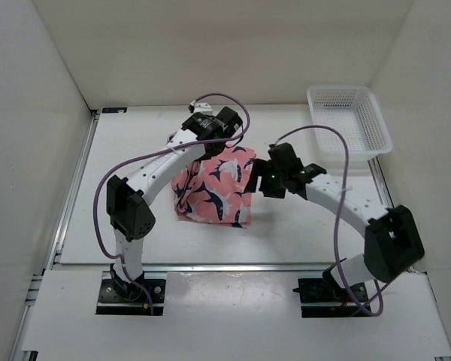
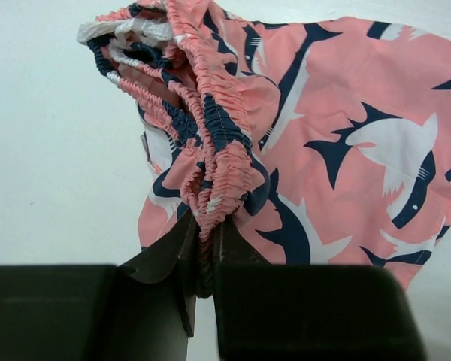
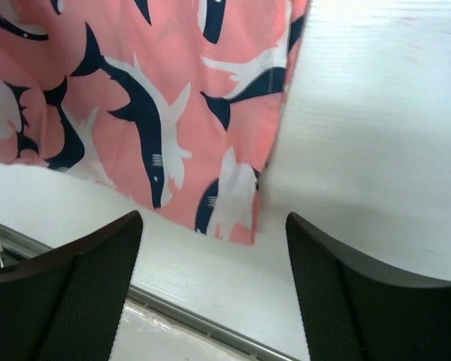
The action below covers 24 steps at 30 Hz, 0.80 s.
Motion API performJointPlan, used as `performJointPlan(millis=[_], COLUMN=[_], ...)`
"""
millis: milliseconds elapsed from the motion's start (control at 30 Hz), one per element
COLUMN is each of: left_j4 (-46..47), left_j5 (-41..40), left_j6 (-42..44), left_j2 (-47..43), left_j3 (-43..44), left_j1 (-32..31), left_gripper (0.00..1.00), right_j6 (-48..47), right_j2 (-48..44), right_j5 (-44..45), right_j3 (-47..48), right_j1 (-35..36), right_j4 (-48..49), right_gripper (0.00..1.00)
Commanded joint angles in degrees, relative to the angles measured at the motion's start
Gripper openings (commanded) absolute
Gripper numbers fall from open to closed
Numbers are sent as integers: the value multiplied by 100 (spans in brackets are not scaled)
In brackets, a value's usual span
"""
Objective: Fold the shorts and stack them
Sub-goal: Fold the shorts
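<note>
The coral-pink shark-print shorts (image 1: 214, 186) lie bunched in the middle of the table. My left gripper (image 1: 198, 148) is shut on the gathered elastic waistband (image 2: 218, 169) at the shorts' far left side and holds it lifted. In the left wrist view the fabric is pinched between my fingers (image 2: 204, 256). My right gripper (image 1: 260, 183) is open and empty, just right of the shorts' right edge. In the right wrist view a corner of the shorts (image 3: 233, 218) lies just beyond my open gripper (image 3: 214, 248).
A white plastic mesh basket (image 1: 348, 116) stands at the back right of the table. White walls enclose the table on the left, back and right. A metal rail (image 3: 195, 320) runs along the table's near edge.
</note>
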Motion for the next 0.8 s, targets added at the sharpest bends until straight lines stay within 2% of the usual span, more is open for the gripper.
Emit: performJointPlan(millis=[0,100,133,200,333,367,567,667,700,767], left_j4=[-763,-763,-763,-763,-763,-763,-763,-711,-588,-439], left_j5=[-384,-437,-437,-489,-490,-490,-490,-428,-428,-428], left_j6=[147,209,209,209,209,209,323,507,586,840], left_j2=[-118,-179,-180,-180,-232,-232,-347,-347,-347,-276], left_j3=[370,319,258,196,195,195,90,37,37,37], left_j1=[-150,-150,-220,-290,-396,-396,-396,-449,-536,-765], left_gripper=[10,10,10,10,10,10,10,10,10,10], right_j6=[211,212,212,212,282,361,134,19,19,19], right_j2=[-517,-387,-142,375,1063,1160,1740,1969,2030,2110], right_j5=[259,-232,-320,-426,-717,-717,-586,-646,-647,-708], right_j3=[-588,-782,-782,-607,-492,-492,-80,-9,69,70], right_j1=[-237,-475,-475,-527,-817,-896,-1090,-1090,-1090,-1090], right_j4=[101,556,663,882,1409,1463,1244,1174,1174,1174], right_gripper=[78,78,82,82,61,50,27,10,0,0])
